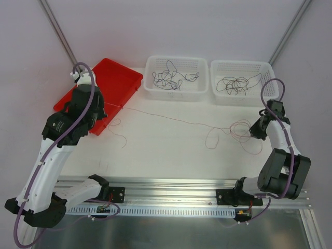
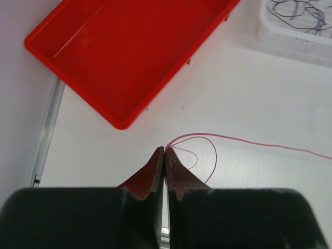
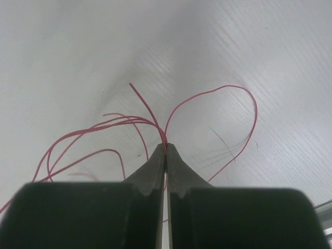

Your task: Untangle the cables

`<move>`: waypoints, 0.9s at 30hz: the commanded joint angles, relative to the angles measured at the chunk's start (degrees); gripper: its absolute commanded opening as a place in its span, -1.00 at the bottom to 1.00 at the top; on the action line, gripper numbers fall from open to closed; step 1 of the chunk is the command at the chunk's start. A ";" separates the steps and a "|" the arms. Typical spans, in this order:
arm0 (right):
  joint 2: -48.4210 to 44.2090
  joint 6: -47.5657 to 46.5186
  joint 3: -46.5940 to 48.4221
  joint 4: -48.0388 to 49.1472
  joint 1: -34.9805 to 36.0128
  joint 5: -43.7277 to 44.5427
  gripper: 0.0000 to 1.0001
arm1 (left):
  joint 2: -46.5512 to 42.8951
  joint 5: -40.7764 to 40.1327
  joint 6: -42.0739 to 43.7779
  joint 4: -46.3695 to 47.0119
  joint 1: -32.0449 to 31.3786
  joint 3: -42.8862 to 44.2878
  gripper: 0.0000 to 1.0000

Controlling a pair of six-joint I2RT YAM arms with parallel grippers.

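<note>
Top cam: bright, even, soft light; I see only faint shadows under the arms point(image 1: 52, 155). Left wrist: glare streak on red tray point(image 2: 135, 57), near fingers point(image 2: 150, 179) blurry. Right wrist: table point(image 3: 249, 46) washed out, red cable point(image 3: 228, 86) casts faint shadows.

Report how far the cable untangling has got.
Done: nothing visibly sorted yet. In hand: one red-pink cable is pinched by the left gripper and right gripper and drawn across the table, with slack loops near the right end. Left: dark cables lie tangled in the left basket and right basket.
</note>
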 commanded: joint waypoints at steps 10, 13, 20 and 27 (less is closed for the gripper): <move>-2.78 1.13 5.06 -3.56 -5.91 -8.22 -0.99 | 4.82 -12.03 2.26 -9.29 10.59 6.39 -1.00; -3.04 1.40 4.88 -3.47 -7.50 -9.36 -0.99 | 6.05 -15.72 2.53 -11.23 12.26 8.24 -1.00; -4.19 -0.44 2.42 -1.80 -4.70 -12.88 -0.99 | 7.20 0.02 2.79 -9.48 12.53 4.84 -1.00; -4.10 -0.97 -0.30 -1.28 3.30 -12.61 -0.99 | 3.07 21.70 0.16 4.75 12.44 -13.53 -0.94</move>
